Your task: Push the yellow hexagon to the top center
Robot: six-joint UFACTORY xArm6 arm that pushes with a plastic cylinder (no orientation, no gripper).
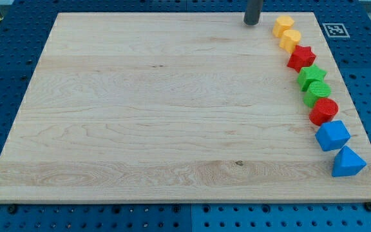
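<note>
1. Wooden board (pixel 172 109): pale tan, streaked grain.
2. Two yellow blocks (pixel 284 26) (pixel 291 40).
3. Red star (pixel 301 58); red round block (pixel 324 111).
4. Green star (pixel 312 77); green block (pixel 317 93).
5. Blue cube-like block (pixel 332 135); blue wedge (pixel 348 162).
6. My tip (pixel 251 23): dark grey.
7. Surrounding table (pixel 5 58): blue, dotted with holes.

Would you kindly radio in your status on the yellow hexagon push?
My tip at the view's top, just left of the yellow hexagon, not touching. Hexagon heads the block row on the right edge. Path toward top centre open; tip on the wrong side.
</note>
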